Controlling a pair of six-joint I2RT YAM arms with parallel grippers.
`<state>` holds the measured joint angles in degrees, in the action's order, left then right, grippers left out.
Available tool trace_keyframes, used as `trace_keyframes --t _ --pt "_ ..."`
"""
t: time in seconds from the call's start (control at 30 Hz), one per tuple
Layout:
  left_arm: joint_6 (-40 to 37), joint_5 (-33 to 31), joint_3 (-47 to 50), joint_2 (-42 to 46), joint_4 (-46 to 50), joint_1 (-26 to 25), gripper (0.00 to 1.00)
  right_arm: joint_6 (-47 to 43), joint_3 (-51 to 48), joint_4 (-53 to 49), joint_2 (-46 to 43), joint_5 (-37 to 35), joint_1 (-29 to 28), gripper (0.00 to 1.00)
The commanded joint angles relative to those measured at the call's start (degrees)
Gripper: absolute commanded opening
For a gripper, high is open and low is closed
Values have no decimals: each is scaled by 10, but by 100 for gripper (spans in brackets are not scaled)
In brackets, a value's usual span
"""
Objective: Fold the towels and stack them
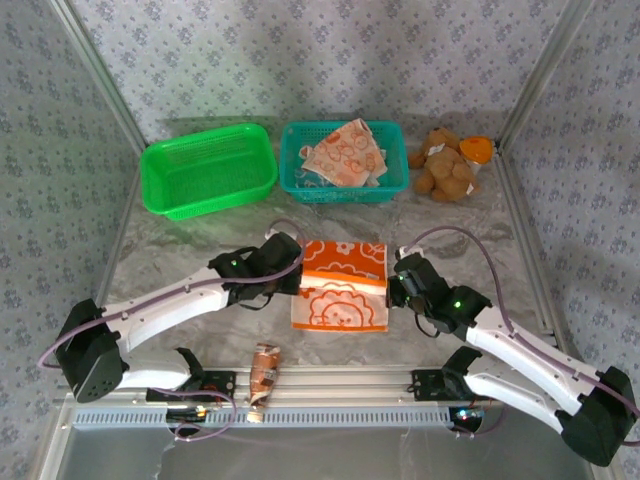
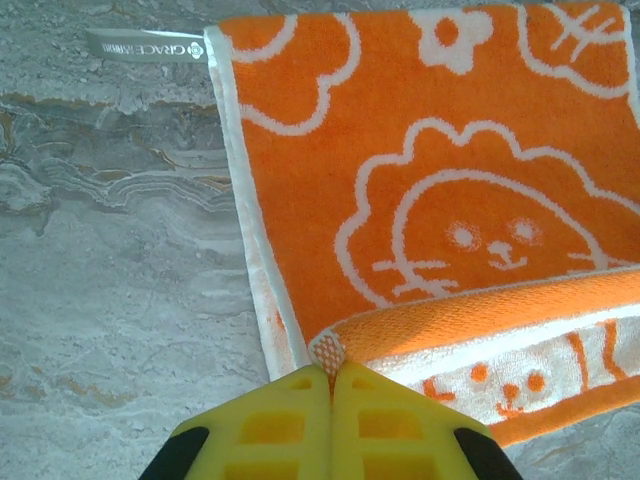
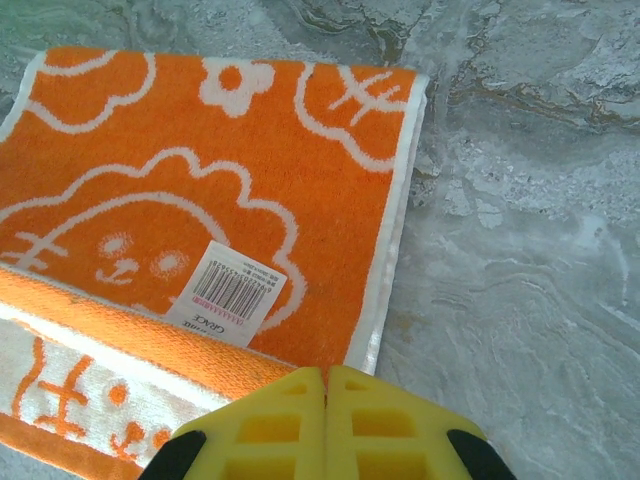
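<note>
Patterned wallpaper walls [image 1: 300, 50] on three sides; grey marbled table [image 1: 180, 250].

- Orange towel [image 1: 342, 285]: middle of table, between the two arms. One edge is turned back over the paler lion face and shows the orange reverse side. Barcode label [image 3: 225, 295] sits on the orange face; woven tag [image 2: 150, 45] sticks out at one corner.
- Left gripper [image 2: 329, 375]: yellow fingers pressed together, clamped on the left corner of the turned-back edge.
- Right gripper [image 3: 326, 378]: fingers pressed together at the right end of that edge. The cloth runs in under the fingertips, so it reads as pinched.
- Peach towel [image 1: 345, 155]: lies crumpled in the teal basket [image 1: 395, 185] at the middle of the far edge.
- Green basket [image 1: 210, 170]: far-left corner, just beside the teal one.
- Teddy bear [image 1: 445, 165]: far-right corner.
- Small brown-and-white item [image 1: 264, 372]: near edge, between the arm bases; cannot tell what it is.
</note>
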<state>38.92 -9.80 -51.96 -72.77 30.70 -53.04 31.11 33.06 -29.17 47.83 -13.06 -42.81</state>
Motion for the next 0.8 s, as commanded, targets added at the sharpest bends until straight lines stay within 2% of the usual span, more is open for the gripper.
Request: trace_keyframes --t 0.0,0.5,0.77 --pt "12 3 -13 9 22 -11 0 8 19 -41 -10 -27 -3 0" --pt "32 20 50 -18 -16 -15 0 37 -45 10 0 -1 -13 0" --pt "37 24 74 -40 -42 -15 0 67 -68 33 19 -5 -39 0"
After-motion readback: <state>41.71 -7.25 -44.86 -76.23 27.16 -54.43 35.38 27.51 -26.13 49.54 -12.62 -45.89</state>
